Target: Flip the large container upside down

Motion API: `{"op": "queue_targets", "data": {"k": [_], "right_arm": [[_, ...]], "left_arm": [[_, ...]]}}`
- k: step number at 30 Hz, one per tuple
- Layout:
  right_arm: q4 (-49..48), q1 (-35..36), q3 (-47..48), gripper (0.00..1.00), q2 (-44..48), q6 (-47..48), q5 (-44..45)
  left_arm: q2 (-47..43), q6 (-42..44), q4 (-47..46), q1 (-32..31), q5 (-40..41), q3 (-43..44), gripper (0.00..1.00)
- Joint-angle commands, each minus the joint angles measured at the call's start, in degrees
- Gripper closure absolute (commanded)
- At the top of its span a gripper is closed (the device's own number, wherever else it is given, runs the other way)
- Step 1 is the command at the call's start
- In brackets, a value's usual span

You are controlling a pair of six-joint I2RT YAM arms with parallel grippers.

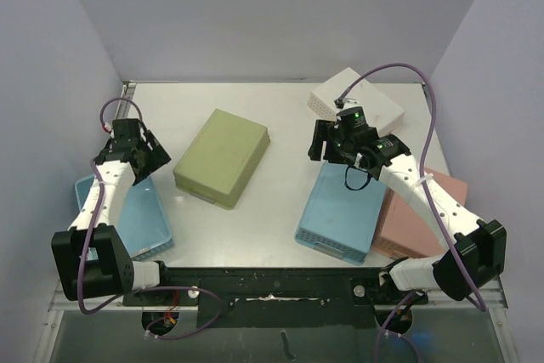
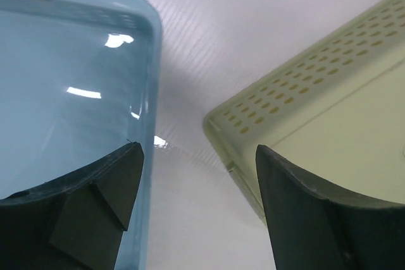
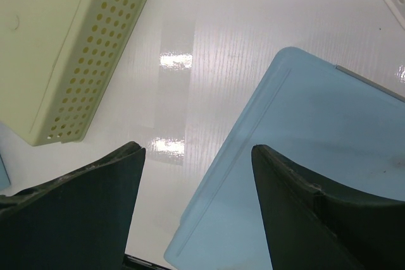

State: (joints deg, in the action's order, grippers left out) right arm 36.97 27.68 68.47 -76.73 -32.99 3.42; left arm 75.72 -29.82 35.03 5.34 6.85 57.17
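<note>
The large container (image 1: 223, 157) is an olive-green bin with perforated sides. It lies bottom up in the middle of the table, seen also in the left wrist view (image 2: 329, 112) and the right wrist view (image 3: 50, 49). My left gripper (image 1: 151, 157) hovers just left of it, above the strip of table between it and a blue bin (image 2: 69, 93). This gripper (image 2: 197, 150) is open, with only bare table between its fingers. My right gripper (image 1: 325, 144) hangs open and empty to the right of the green container, over the far end of an overturned blue bin (image 3: 316, 156).
A blue bin (image 1: 136, 218) lies at the left edge under my left arm. At the right, an overturned blue bin (image 1: 344, 210) lies beside a pink one (image 1: 421, 218). A white perforated bin (image 1: 357, 99) stands at the back right. Walls close in the table on three sides.
</note>
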Motion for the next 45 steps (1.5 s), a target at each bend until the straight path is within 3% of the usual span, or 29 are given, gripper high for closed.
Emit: {"op": "queue_targets", "data": {"k": [1, 8, 15, 16, 19, 22, 27, 32, 37, 42, 45], "right_arm": [[-2.27, -0.33, 1.79, 0.30, 1.58, 0.08, -0.26], [-3.00, -0.30, 0.33, 0.30, 1.79, -1.18, -0.88], [-7.42, -0.21, -0.49, 0.30, -0.03, -3.68, -6.93], [-9.46, 0.01, -1.24, 0.30, -0.53, -4.84, -8.79], [-15.72, 2.87, -2.88, 0.30, -3.73, -7.84, -12.67], [-13.59, 8.72, 1.53, 0.30, -10.47, -6.63, -11.84], [-10.43, 15.34, 6.75, 0.39, -20.87, -4.31, -11.10], [-11.71, 17.27, 8.51, 0.37, -25.07, -4.31, -8.13], [-16.81, 17.51, 9.73, 0.35, -29.35, -4.62, -9.77], [-18.22, 17.12, 22.38, 0.34, -38.32, -2.13, -10.90], [-17.30, 15.63, 34.63, 0.34, -46.48, 0.05, -12.04]], "left_arm": [[0.42, -2.54, -0.94, 4.17, 0.91, -1.92, 0.28], [1.22, -1.47, -3.94, 8.36, -5.12, -6.06, 0.31], [2.97, -1.38, -7.25, 8.37, -12.21, -8.34, 0.46], [3.28, -1.26, -7.50, 8.36, -12.75, -8.50, 0.51], [3.80, 0.28, -8.18, 8.36, -15.07, -8.52, 0.78], [3.69, 0.90, -8.38, 8.34, -16.66, -8.16, 1.00], [2.94, 1.30, -6.80, 8.37, -17.82, -4.52, 1.00], [0.97, 0.67, -3.54, 8.21, -18.65, 2.68, 1.00], [-5.93, -3.86, -7.94, 6.56, -21.43, 4.43, 1.00], [-10.69, -9.13, -9.89, 5.58, -25.20, 6.02, 1.00], [-13.18, -9.02, -8.66, 5.55, -25.21, 8.01, 1.00]]}}
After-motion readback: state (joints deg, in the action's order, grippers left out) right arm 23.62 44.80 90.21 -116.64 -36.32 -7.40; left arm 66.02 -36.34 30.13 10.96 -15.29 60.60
